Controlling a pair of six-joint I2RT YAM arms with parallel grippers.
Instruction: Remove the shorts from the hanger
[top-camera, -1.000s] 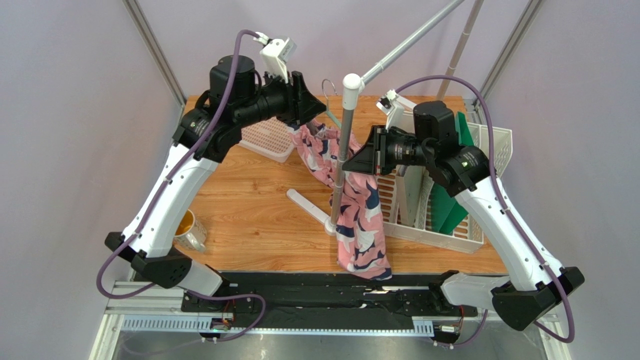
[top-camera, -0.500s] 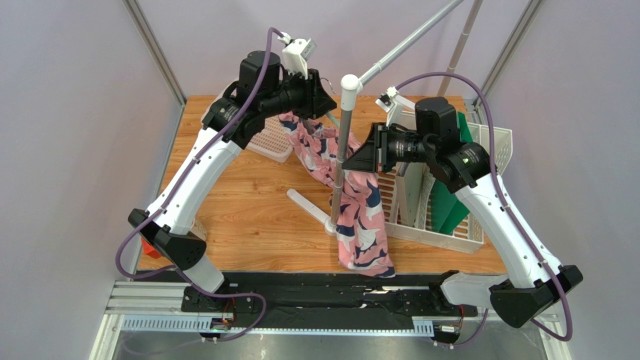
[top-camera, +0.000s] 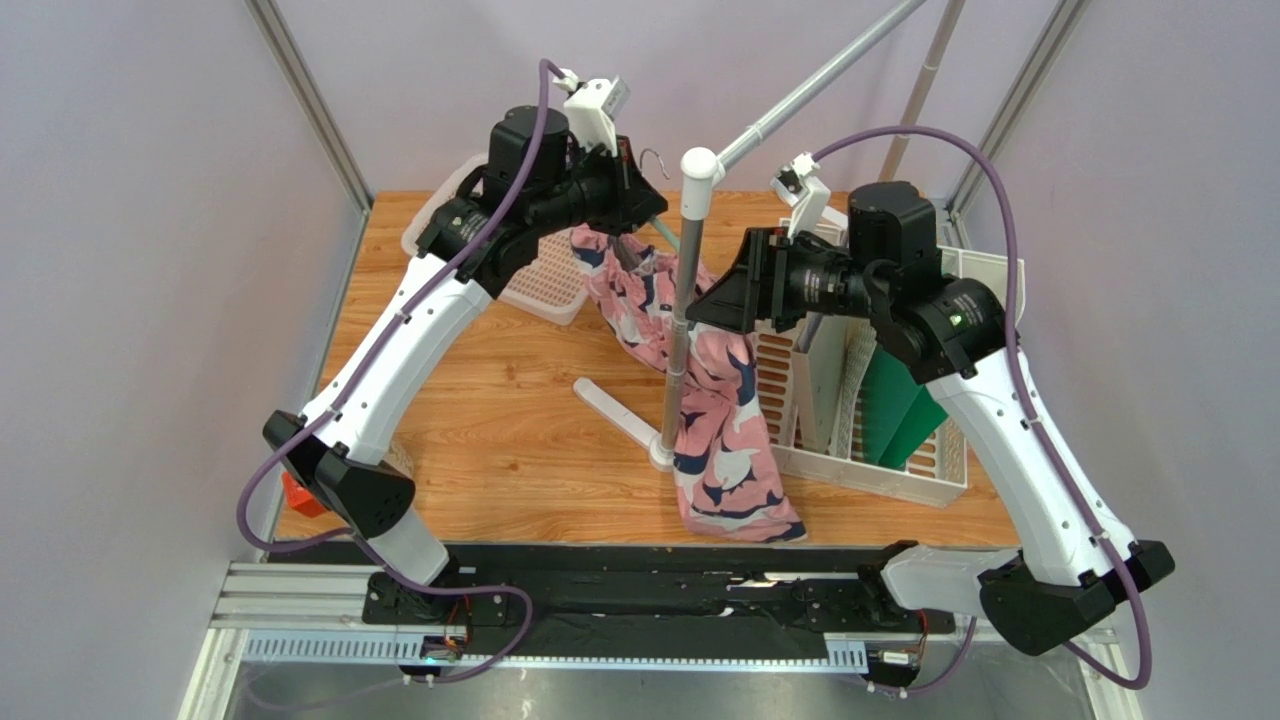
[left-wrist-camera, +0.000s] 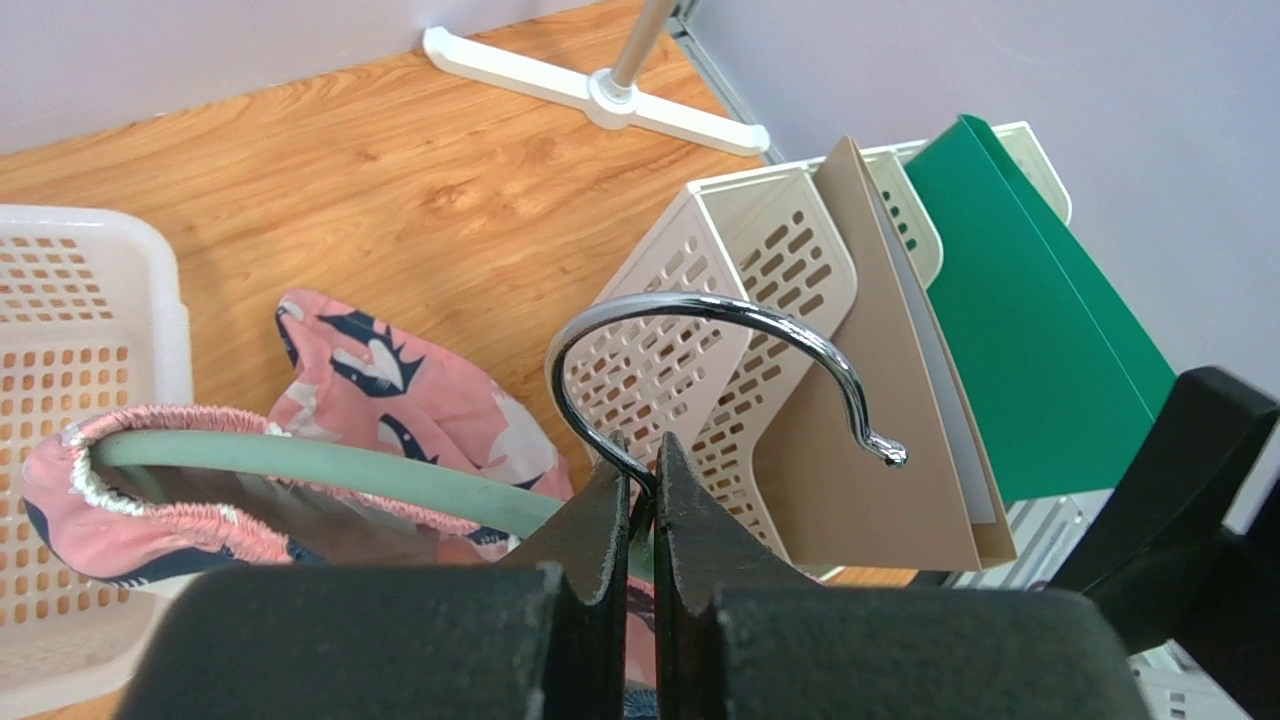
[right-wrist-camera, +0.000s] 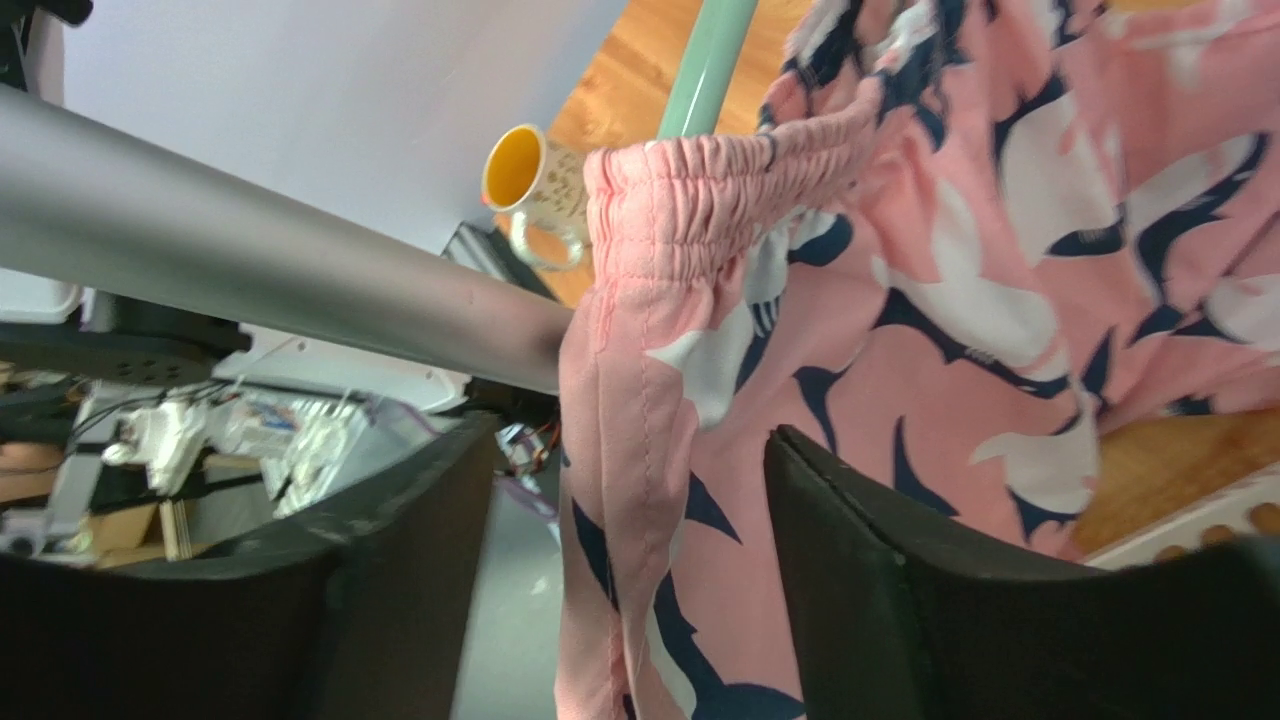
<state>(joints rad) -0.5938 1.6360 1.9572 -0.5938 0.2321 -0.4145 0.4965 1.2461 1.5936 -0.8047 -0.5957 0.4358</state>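
Note:
The pink shorts (top-camera: 724, 438) with navy-and-white shapes hang over the mint-green hanger (left-wrist-camera: 301, 468), one leg trailing down to the table's front edge. My left gripper (top-camera: 637, 186) (left-wrist-camera: 643, 465) is shut on the hanger's silver wire hook (left-wrist-camera: 706, 305), pinching the wire at its base. My right gripper (top-camera: 706, 308) (right-wrist-camera: 631, 435) stands open beside the grey pole. A fold of the shorts (right-wrist-camera: 932, 300) hangs loose between its fingers, apart from both pads. The elastic waistband (right-wrist-camera: 691, 180) sits bunched on the hanger's arm (right-wrist-camera: 703, 60).
The grey rack pole (top-camera: 688, 300) stands upright mid-table on a white cross base (top-camera: 616, 413), right next to both grippers. A white basket (top-camera: 534, 278) sits back left. A white file rack (top-camera: 887, 450) with green folders (top-camera: 902, 405) is at the right. A yellow-lined mug (right-wrist-camera: 519, 173) stands front left.
The left arm came down and its gripper closed on the hanger's hook. The right gripper opened and let go of the shorts, whose lower leg has slid slightly.

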